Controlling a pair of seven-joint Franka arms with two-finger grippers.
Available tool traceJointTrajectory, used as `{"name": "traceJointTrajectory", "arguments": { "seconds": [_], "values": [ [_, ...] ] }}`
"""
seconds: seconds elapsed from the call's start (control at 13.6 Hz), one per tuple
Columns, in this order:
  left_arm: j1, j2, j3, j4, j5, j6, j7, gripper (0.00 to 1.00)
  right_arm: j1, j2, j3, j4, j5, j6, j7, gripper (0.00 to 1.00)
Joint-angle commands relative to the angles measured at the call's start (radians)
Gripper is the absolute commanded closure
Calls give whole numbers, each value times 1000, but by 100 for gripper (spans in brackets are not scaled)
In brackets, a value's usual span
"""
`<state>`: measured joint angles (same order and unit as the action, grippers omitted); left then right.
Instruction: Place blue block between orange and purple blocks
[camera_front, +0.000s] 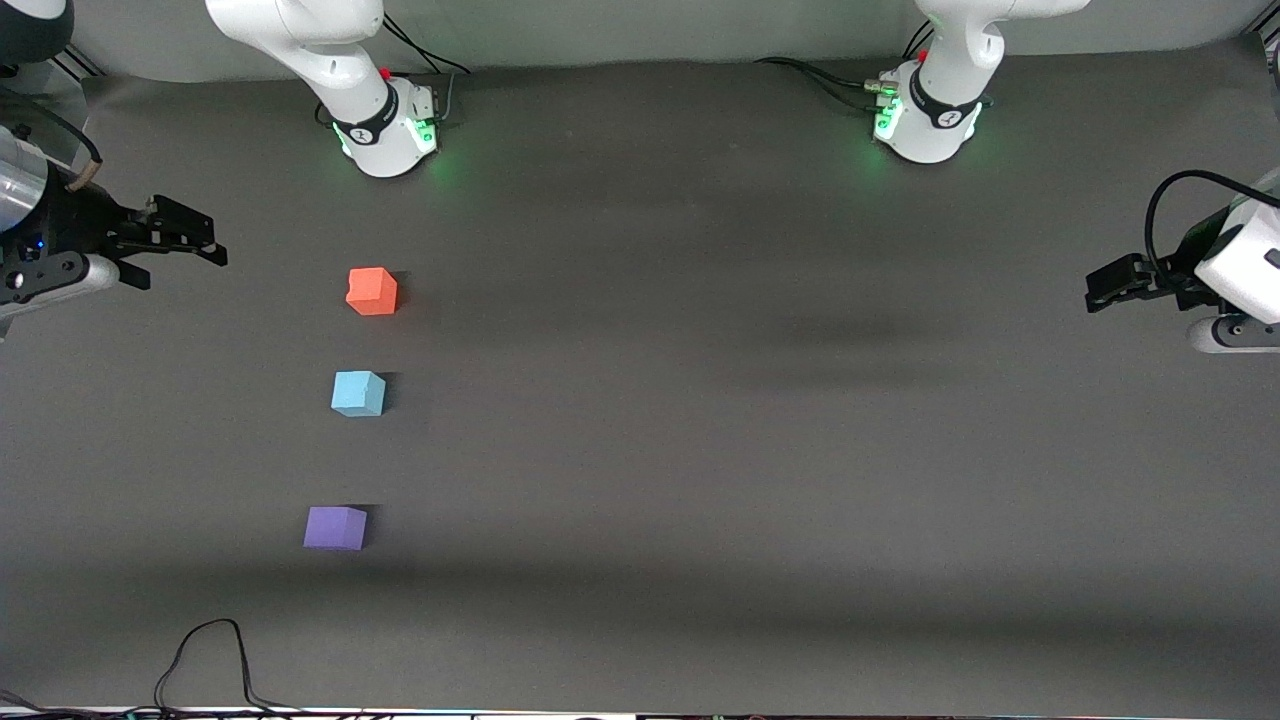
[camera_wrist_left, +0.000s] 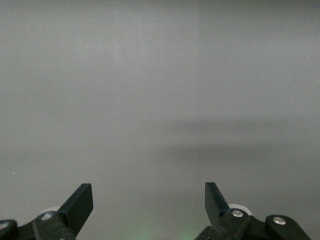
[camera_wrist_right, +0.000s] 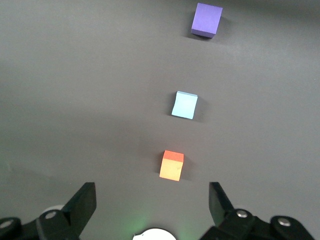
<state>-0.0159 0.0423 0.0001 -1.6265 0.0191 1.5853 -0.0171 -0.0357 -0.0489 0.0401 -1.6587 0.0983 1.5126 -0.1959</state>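
The blue block (camera_front: 358, 393) sits on the dark table between the orange block (camera_front: 372, 291), farther from the front camera, and the purple block (camera_front: 335, 528), nearer to it. The three stand in a line with gaps between them. The right wrist view shows the orange block (camera_wrist_right: 171, 165), the blue block (camera_wrist_right: 184, 105) and the purple block (camera_wrist_right: 206, 20). My right gripper (camera_front: 212, 247) is open and empty, up over the right arm's end of the table, apart from the blocks; it also shows in its own view (camera_wrist_right: 152, 197). My left gripper (camera_front: 1097, 292) is open and empty over the left arm's end, seeing only bare table (camera_wrist_left: 149, 195).
The two arm bases (camera_front: 385, 130) (camera_front: 925, 120) stand along the table edge farthest from the front camera. A black cable (camera_front: 210, 660) loops on the table at the edge nearest that camera, near the purple block.
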Motion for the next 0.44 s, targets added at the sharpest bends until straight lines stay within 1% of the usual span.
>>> {"name": "traceJointTrajectory", "arguments": {
  "seconds": [0.0, 0.37],
  "values": [
    [-4, 4, 6, 10, -5, 5, 14, 0, -4, -45, 4, -56, -22, 38, 7, 0],
    [-4, 4, 6, 10, -5, 4, 14, 0, -4, -57, 3, -58, -22, 29, 10, 0]
  ]
}}
